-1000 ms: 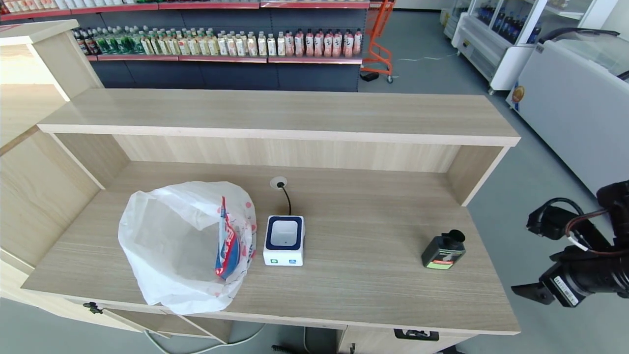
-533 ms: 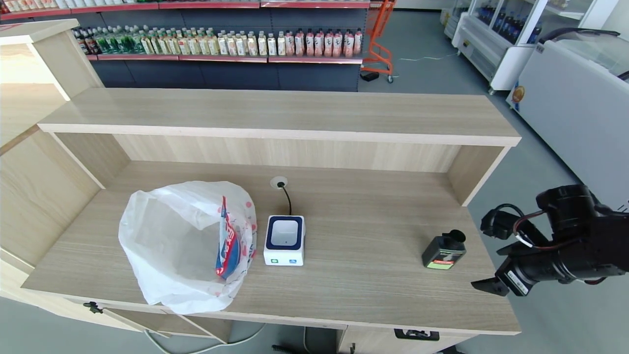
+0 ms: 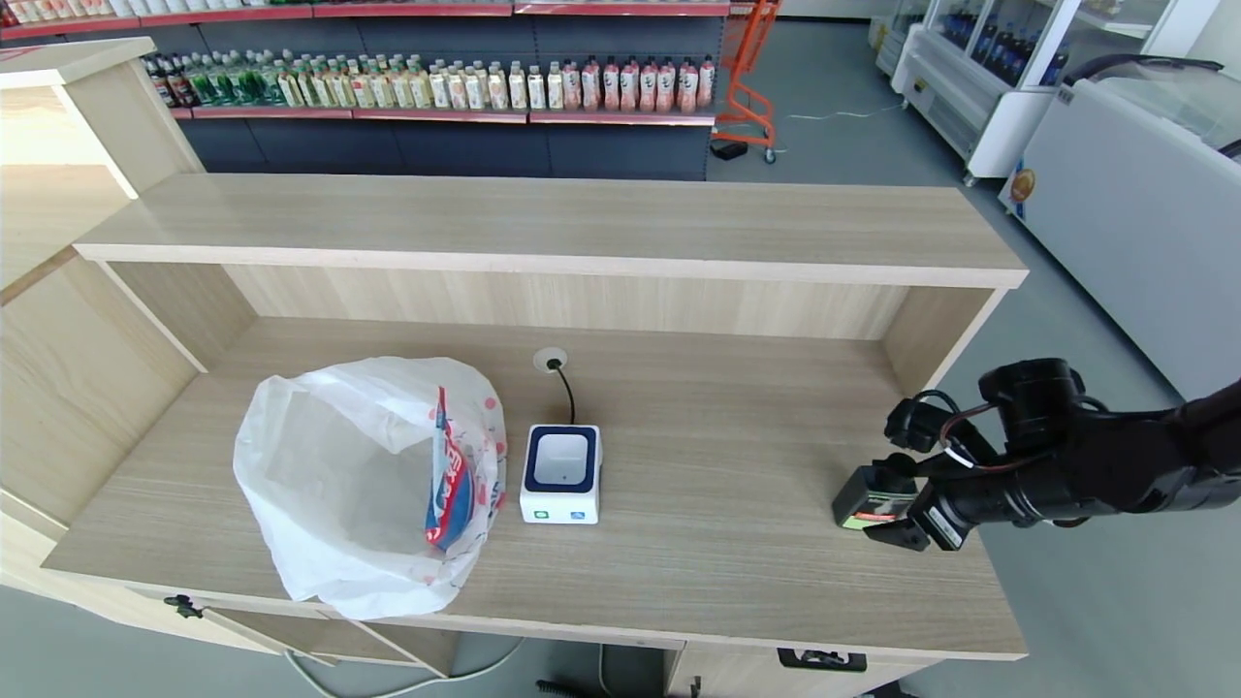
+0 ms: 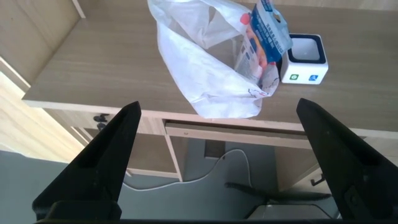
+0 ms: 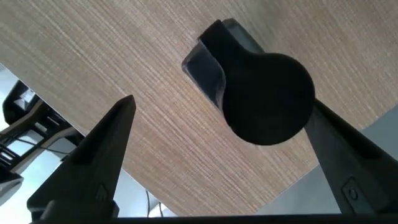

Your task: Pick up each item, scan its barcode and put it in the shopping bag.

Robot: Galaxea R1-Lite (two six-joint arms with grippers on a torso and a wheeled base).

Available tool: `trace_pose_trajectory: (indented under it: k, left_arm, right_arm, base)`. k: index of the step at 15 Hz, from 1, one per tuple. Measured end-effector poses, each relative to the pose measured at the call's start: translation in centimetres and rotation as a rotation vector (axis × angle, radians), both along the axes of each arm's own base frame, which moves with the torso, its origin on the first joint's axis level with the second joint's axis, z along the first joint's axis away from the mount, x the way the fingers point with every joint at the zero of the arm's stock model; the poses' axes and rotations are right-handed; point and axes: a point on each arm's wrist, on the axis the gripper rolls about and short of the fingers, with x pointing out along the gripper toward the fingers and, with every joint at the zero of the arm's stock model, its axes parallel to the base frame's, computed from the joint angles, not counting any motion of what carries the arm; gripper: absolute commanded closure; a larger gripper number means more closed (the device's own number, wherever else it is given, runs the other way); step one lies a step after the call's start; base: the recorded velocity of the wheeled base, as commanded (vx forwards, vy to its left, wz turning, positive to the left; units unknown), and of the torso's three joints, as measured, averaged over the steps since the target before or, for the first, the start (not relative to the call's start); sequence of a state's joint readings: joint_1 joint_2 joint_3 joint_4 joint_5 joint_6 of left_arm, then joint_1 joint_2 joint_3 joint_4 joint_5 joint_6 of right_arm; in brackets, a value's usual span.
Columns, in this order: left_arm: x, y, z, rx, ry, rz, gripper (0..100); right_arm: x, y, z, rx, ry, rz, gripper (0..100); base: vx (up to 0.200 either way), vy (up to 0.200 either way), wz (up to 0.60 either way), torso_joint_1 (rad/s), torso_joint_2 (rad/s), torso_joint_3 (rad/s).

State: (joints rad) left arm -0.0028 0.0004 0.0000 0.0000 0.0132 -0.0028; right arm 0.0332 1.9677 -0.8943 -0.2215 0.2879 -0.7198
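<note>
Bottle (image 3: 863,496) at the counter's right end, right claw open about it

Shopping bag (image 3: 330,485) stands on the left part of the counter (image 3: 717,572), its mouth gaping, with a red and blue packet (image 3: 451,480) upright inside against its right wall. The left gripper (image 4: 217,106) hangs out in front of the counter's near edge, fingers wide apart and holding nothing.

Just right of the bag sits the scanner (image 3: 560,473), a white box with a dark-framed window facing up and a cable running back to a hole in the counter.

Well apart from it, near the right end, the bottle stands upright: small, squat and dark, with a round black cap (image 5: 267,99) and a label on the face towards the robot. The right gripper (image 3: 887,509) is at the bottle, jaws spread to either side. I cannot tell whether a finger touches it yet.

By its look the bottle is stiff plastic that will keep its shape under the grip. If full of liquid it would be weighty for its size, and the smooth sides may slip. The best hold is probably across the flat sides of the body, below the cap, since the cap is round and could turn or slide between the pads. One finger will likely cover part of the label. Where the barcode lies cannot be made out.
</note>
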Motion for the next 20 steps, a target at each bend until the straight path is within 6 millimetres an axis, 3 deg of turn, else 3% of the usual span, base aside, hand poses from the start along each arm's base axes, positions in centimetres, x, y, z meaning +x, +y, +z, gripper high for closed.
trace_pose_trajectory:
  k: [7,11,13,16,17,20]
  left_arm:
    - [0.0,0.0,0.0,0.000,0.000,-0.001,0]
    - [0.0,0.0,0.0,0.000,0.000,0.000,0]
    - [0.0,0.0,0.0,0.000,0.000,0.000,0]
    - [0.0,0.0,0.0,0.000,0.000,0.000,0]
    - [0.0,0.0,0.0,0.000,0.000,-0.001,0]
    - [0.0,0.0,0.0,0.000,0.000,0.000,0]
  right_arm:
    - [1.4,1.4,-1.3,0.005,-0.009,0.037,100]
    - [0.3,1.2,0.7,0.075,-0.036,0.016,100]
    - [-1.5,0.2,3.4,0.119,-0.096,-0.026,100]
    - [-6.2,-0.9,6.8,0.068,-0.329,0.015,100]
    - [-7.6,-1.0,7.2,-0.004,-0.442,0.084,100]
    - [-10.8,0.4,7.1,-0.331,-0.776,0.554,100]
  base:
    - [0.000,0.000,0.00,0.000,0.00,0.000]
    - [0.000,0.000,0.00,0.000,0.00,0.000]
    - [0.000,0.000,0.00,0.000,0.00,0.000]
    - [0.000,0.000,0.00,0.000,0.00,0.000]
    - [0.000,0.000,0.00,0.000,0.00,0.000]
    - [0.000,0.000,0.00,0.000,0.00,0.000]
